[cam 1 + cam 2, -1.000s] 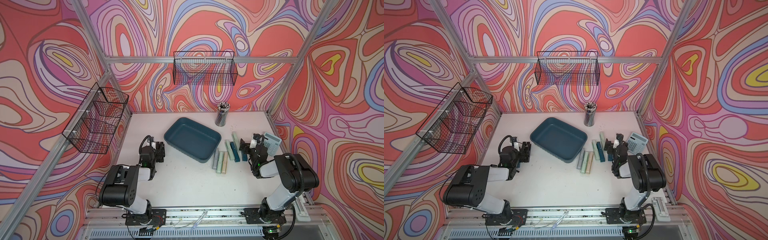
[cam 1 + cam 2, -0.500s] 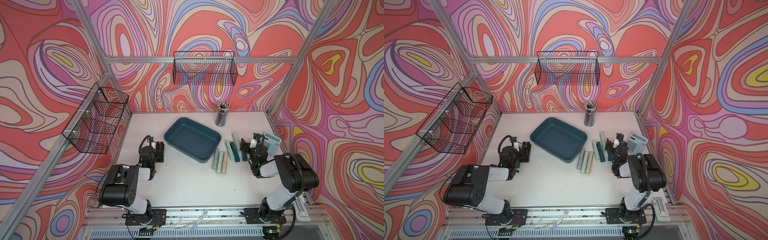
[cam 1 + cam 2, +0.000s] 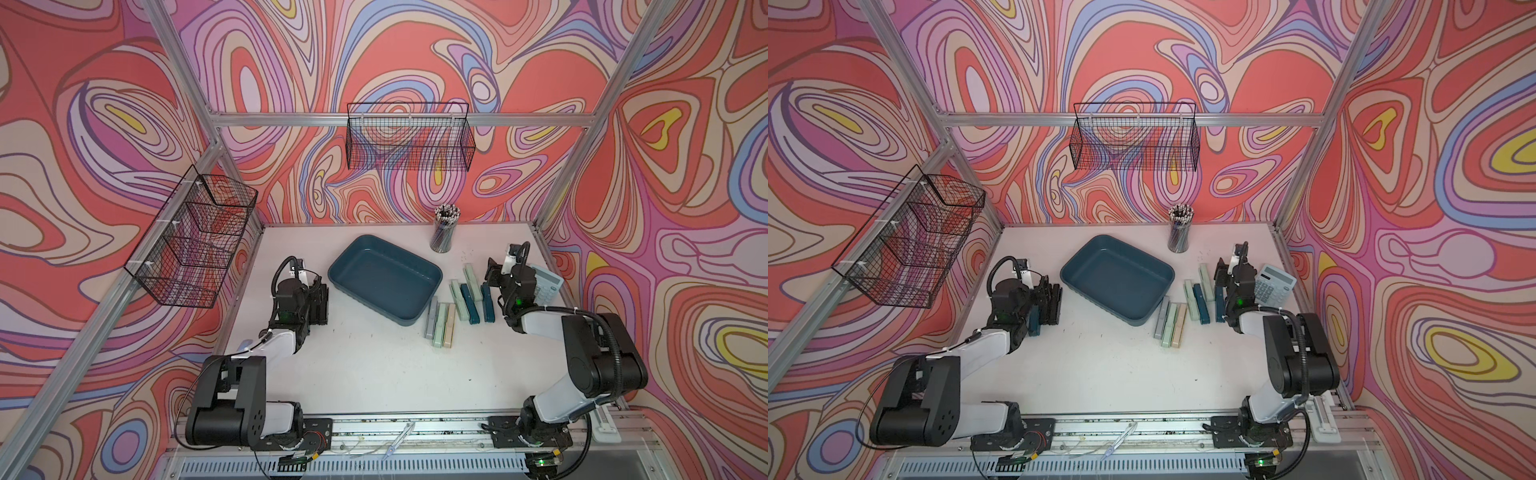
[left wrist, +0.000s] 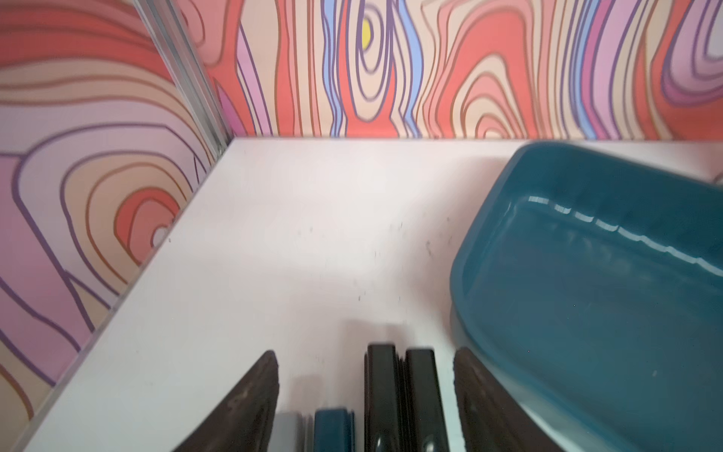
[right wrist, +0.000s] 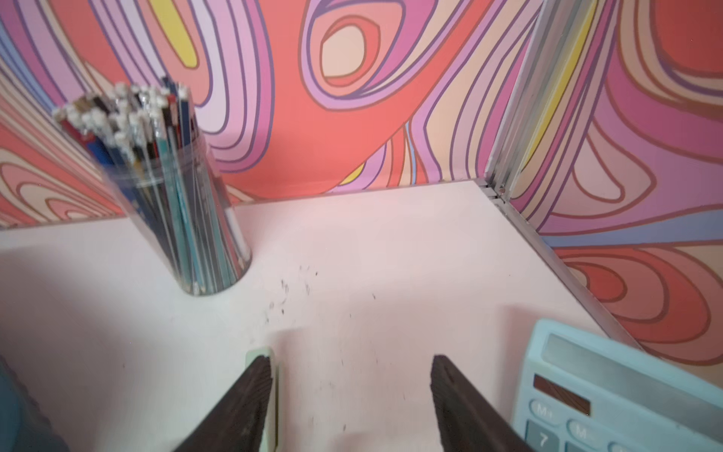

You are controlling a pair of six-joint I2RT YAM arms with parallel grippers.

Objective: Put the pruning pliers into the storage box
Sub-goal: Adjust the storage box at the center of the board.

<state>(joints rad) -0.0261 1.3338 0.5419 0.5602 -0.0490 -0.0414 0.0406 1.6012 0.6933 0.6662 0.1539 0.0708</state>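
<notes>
1. In both top views my arms lay folded low, forearms stretched along the table [image 3: 374,365]. My left gripper [image 3: 319,296] sat just beside the storage box [image 3: 386,282]. Seven pruning pliers [image 3: 440,324] lay on the table between that box and my right gripper [image 3: 505,272], with one calculator [image 3: 546,286] on its far side.
2. In the left wrist view my fingers [image 4: 250,395] stood apart around four pliers [image 4: 381,391]: one grey, one teal, two black. The box lay just ahead, off one finger.
3. In the right wrist view my fingers [image 5: 242,403] stood apart with table showing between them, one mint plier's end at one fingertip and one pencil cup [image 5: 176,203] ahead.
</notes>
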